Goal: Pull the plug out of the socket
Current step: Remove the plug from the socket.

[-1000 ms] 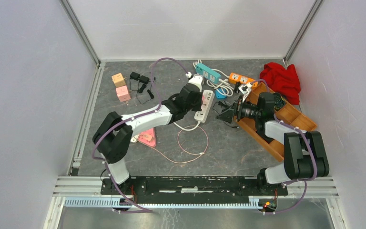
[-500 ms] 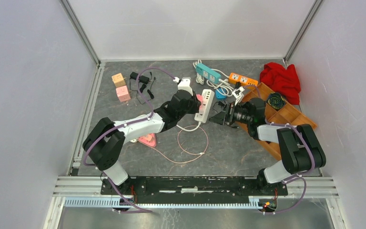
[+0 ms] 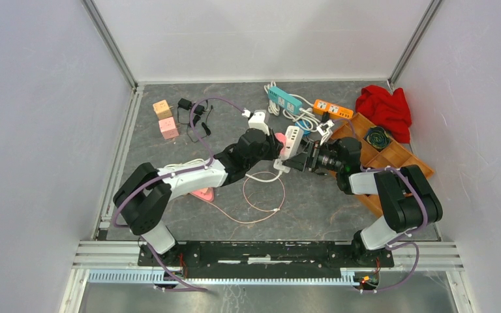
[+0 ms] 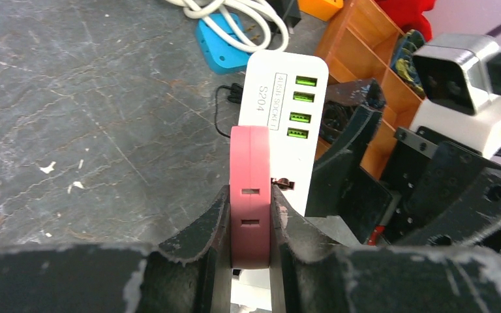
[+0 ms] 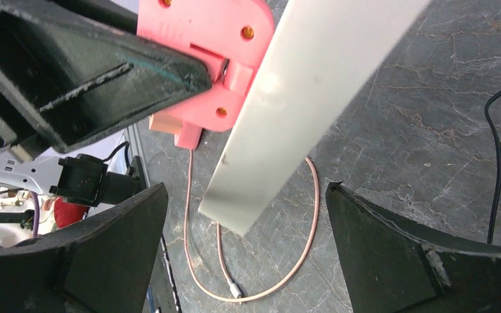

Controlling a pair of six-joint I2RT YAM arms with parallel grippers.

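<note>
**Firm pinch on the pink plug (image 4: 250,215), white socket strip (image 4: 286,98) unbraced**

The left gripper (image 4: 250,203) was clamped tight across the flat faces of the pink plug, which sat seated in the white socket strip. The strip appeared tilted and raised off the table (image 3: 339,208) near the middle of the workspace, hanging from that joint. The right gripper (image 5: 246,195) stood spread wide, one finger on either side of the strip's lower end, apparently touching neither edge.

Both pieces looked like hard, light, rigid plastic. The plug's smooth faces might slip under a hard tug. The strip seemed too light to stay put by itself (it would likely just follow the plug). The sensible hold was across the strip's long edges near the plug, with the pull straight along the pins. The thin pink cable (image 5: 188,171) was no place to pull.
</note>
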